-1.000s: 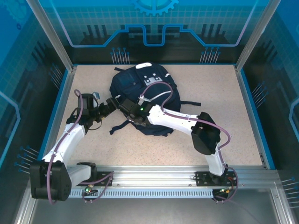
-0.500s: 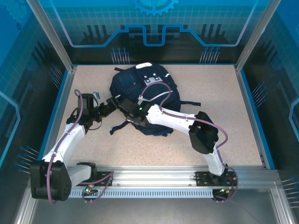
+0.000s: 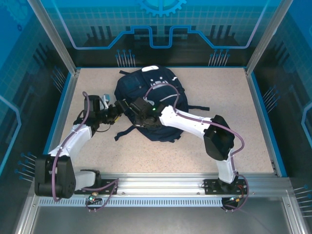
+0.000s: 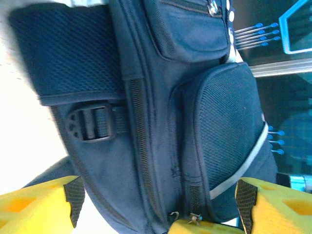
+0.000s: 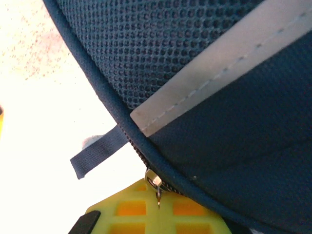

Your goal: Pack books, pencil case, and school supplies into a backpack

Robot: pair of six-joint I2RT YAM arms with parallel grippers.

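The backpack (image 3: 130, 90) lies flat on the worktop (image 3: 219, 87), toward the far middle. Its white-patched top points away from the arms and its straps (image 3: 197, 107) trail out to the near side and the right. Both arms reach to its left edge, where the zip runs.

The right gripper (image 5: 155, 197) is closed. Its yellow pad (image 5: 146, 214) sits right at the metal zip pull (image 5: 154, 182), just under the edge below the grey stripe (image 5: 214, 83). It looks pinched on that pull, though the contact itself is partly hidden. The hold makes sense: the backpack must be opened before anything goes in, and the pull is the one small hard part two fingers can draw along a zip.

The left gripper (image 4: 158, 200) is open. Its fingers (image 4: 44, 204) stand wide apart on either side of the backpack's flank. The buckle (image 4: 90, 124) and the mesh pocket (image 4: 224, 126) lie ahead of it, and the zip track (image 4: 141, 126) runs down between the fingers. I judge it is placed to clamp the fabric beside the zip, so that the soft backpack neither slides nor bunches when the other arm pulls. It grips nothing yet.

The track looks closed along the stretch seen, so the task seems near its start. The pull is tiny and could slip from the pads. Unbraced fabric would likely drag along rather than unzip.
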